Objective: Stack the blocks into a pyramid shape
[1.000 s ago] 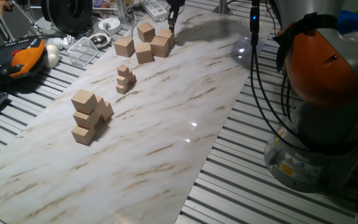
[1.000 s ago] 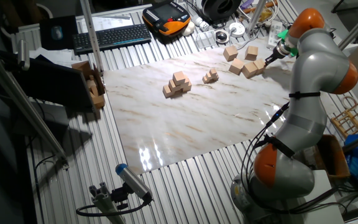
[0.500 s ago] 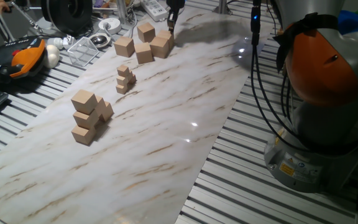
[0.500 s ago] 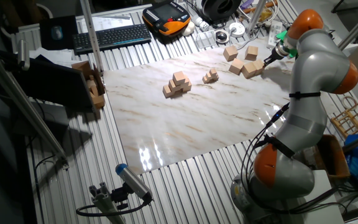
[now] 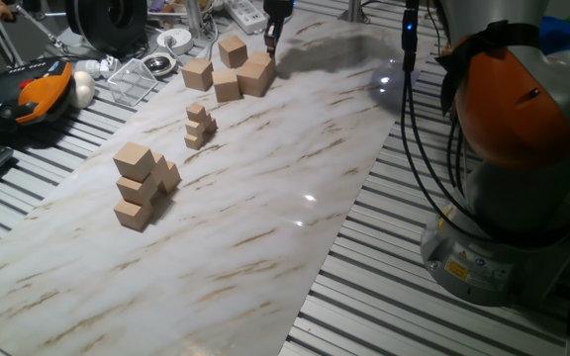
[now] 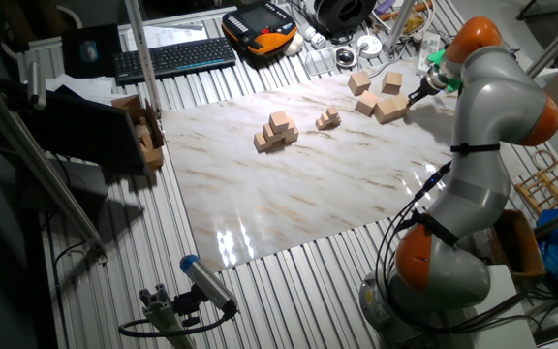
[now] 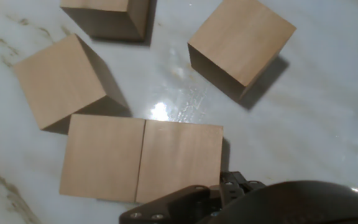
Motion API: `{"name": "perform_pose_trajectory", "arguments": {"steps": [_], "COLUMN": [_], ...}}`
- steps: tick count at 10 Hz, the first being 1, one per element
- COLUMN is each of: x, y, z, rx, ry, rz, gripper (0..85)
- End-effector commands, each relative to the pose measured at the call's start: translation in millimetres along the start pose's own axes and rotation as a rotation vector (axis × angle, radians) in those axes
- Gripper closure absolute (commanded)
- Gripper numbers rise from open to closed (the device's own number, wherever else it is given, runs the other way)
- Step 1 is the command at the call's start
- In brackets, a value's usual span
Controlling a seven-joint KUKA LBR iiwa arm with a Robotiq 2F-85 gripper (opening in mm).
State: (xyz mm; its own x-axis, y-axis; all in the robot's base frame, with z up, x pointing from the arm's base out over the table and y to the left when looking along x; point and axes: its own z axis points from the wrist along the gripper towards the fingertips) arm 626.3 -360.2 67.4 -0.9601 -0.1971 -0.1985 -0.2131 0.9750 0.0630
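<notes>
Several loose tan blocks lie at the far end of the marble sheet. In the hand view two blocks (image 7: 104, 158) (image 7: 179, 162) sit side by side with faces touching. Another block (image 7: 61, 81) lies beyond them to the left, one (image 7: 241, 40) to the right, and one (image 7: 107, 15) at the top edge. My gripper (image 7: 216, 193) (image 5: 270, 42) (image 6: 413, 95) is shut and empty, low at the near edge of the touching pair (image 5: 255, 74) (image 6: 390, 109). No pyramid shape stands among these blocks.
Mid-sheet stands a stepped pile of tan cubes (image 5: 142, 185) (image 6: 277, 131), with a little heap of much smaller cubes (image 5: 199, 126) (image 6: 328, 118) beside it. A clear tray (image 5: 132, 79), an orange pendant (image 5: 43, 89) and cables crowd the slatted table beyond the blocks.
The shut gripper has slid sideways along the table, pushing the end block against its neighbour, so the two now sit flush. The block next to the pair has shifted slightly too; the other blocks and piles have not moved.
</notes>
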Motion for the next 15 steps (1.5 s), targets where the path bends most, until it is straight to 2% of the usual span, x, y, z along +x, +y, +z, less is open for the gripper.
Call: {"name": "perform_pose_trajectory", "arguments": {"steps": [1, 10, 15], "x": [-0.2, 5.6, 5.6], "y": [2.6, 39.5, 43.7], "z": [-0.3, 3.6, 4.9], "rx": [-0.001, 0.009, 0.012], "ry": [0.002, 0.006, 0.000], "rz": [0.003, 0.053, 0.056], "gripper": [85.0, 85.0, 85.0]}}
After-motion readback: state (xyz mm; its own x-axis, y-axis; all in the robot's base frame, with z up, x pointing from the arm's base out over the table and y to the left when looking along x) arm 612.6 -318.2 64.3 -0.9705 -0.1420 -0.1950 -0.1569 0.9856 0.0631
